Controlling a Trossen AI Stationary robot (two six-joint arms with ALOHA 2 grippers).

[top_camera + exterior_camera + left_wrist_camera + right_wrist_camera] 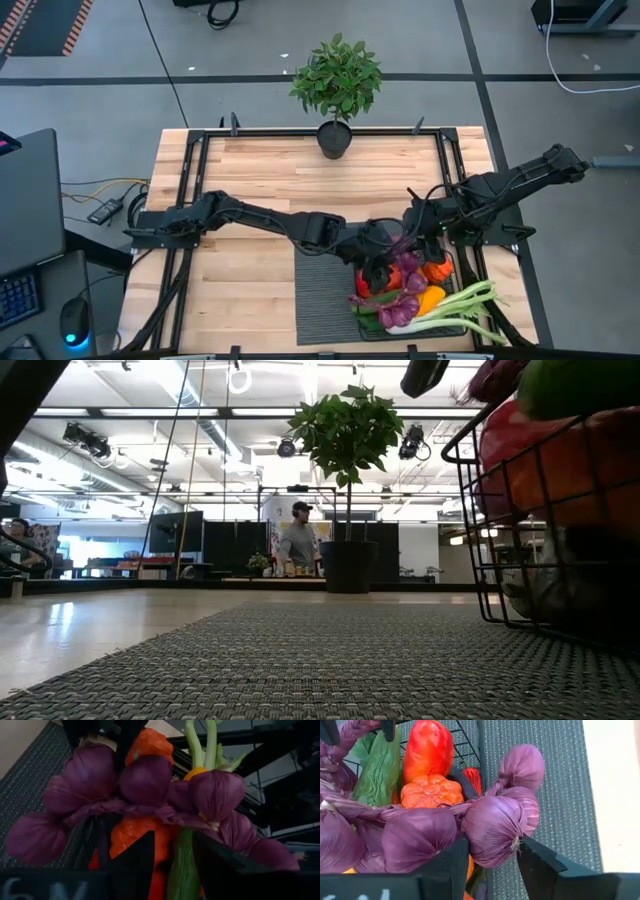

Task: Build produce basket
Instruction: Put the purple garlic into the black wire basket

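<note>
Purple onion braid [470, 825] fills both wrist views, right gripper [412, 232] jaws closing on it above the crowded basket [462, 322] (bench [240, 300] left bare).

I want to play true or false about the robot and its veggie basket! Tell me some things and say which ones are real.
1. The basket sits on a dark ribbed mat. True.
2. The basket is empty. False: it holds purple bulbs, a leek and orange and red pieces.
3. A potted plant stands at the far edge of the table. True.
4. Both arms wait far from the basket. False: the left claw and right claw both sit right over the produce.
5. The purple bulbs are joined in a braided string. True.
6. The plant is inside the basket. False: it stands apart on the bare wood.
</note>
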